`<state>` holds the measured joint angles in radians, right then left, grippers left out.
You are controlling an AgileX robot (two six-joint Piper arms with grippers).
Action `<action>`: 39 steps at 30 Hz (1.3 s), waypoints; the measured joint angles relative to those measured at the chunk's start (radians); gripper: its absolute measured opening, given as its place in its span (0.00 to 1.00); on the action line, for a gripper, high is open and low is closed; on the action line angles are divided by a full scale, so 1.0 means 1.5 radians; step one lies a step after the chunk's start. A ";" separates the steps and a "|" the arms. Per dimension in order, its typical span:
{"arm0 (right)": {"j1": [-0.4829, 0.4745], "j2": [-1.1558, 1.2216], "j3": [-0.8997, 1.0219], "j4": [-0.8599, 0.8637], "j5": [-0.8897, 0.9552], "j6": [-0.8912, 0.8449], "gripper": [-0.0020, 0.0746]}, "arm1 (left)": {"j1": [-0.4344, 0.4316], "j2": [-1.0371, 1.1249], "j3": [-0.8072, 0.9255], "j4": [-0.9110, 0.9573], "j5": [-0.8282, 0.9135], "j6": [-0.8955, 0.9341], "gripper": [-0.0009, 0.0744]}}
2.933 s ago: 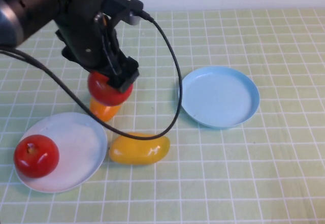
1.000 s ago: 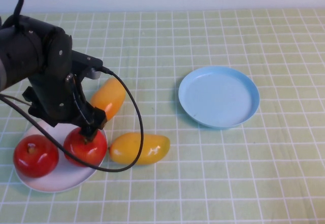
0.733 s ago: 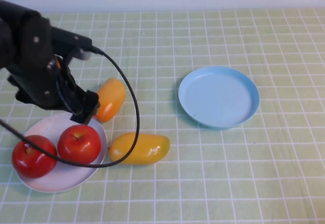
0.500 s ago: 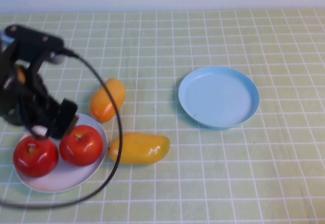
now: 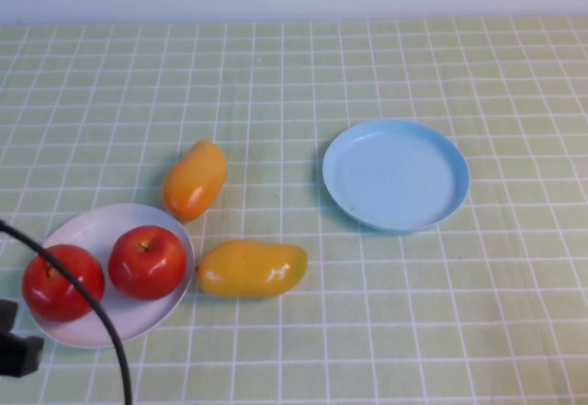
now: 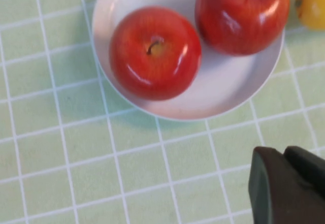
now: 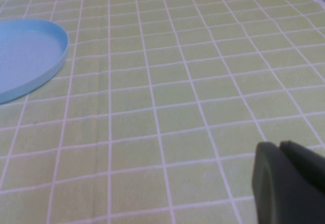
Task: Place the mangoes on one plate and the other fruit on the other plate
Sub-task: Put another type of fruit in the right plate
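Left gripper (image 6: pixel 284 183) has its fingers together and holds nothing; it sits at the near left corner of the high view, just off the near edge of the white plate (image 5: pixel 92 230). Only a dark piece of it and a loop of black cable (image 5: pixel 101 322) show there, the cable crossing the plate's near rim. Right gripper (image 7: pixel 289 183) is also pressed together and empty, above bare green checked cloth (image 5: pixel 386 331), with the blue plate (image 7: pixel 30 56) well off to one side of it; it does not show in the high view.

Open cloth runs across the whole far half of the table and along the near right, so most free room lies away from the left gripper, past the fruit. Between the two plates lie the two mangoes.

Closest to the left gripper, the white plate carries both apples side by side: one (image 5: pixel 61 282) on the part nearest the gripper, the other (image 5: pixel 147 261) beyond it toward the plate's right rim. The blue plate (image 5: pixel 395 174), far from that gripper on the right, is empty.

Both mangoes lie on the cloth. The yellow one (image 5: pixel 252 268) lies lengthwise just beyond the white plate's right rim, about touching it. The orange one (image 5: pixel 195 180) lies tilted at the plate's far rim.
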<state>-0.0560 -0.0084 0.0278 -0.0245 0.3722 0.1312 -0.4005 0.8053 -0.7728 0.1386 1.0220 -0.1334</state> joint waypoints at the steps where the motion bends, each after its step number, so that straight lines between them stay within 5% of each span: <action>1: 0.000 0.000 0.000 0.000 0.000 0.000 0.00 | 0.000 -0.025 0.005 0.000 -0.003 -0.001 0.03; 16: 0.000 0.000 0.000 0.000 0.000 0.000 0.00 | 0.000 -0.170 0.022 0.015 -0.039 -0.019 0.02; 22: 0.000 0.000 0.000 0.000 0.000 0.000 0.01 | 0.006 -0.219 0.115 0.055 -0.208 -0.026 0.02; 29: 0.000 0.000 0.000 0.000 0.000 0.000 0.00 | 0.149 -0.424 0.340 -0.061 -0.480 0.103 0.02; 34: 0.000 0.000 0.000 0.000 0.000 0.000 0.01 | 0.256 -0.535 0.460 -0.155 -0.566 0.172 0.02; 39: 0.000 0.000 0.000 0.000 0.000 0.000 0.00 | 0.285 -0.543 0.521 -0.173 -0.583 0.170 0.02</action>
<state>-0.0560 -0.0086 0.0278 -0.0245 0.3722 0.1312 0.0273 -0.0091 0.0083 -0.1213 0.1480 0.1223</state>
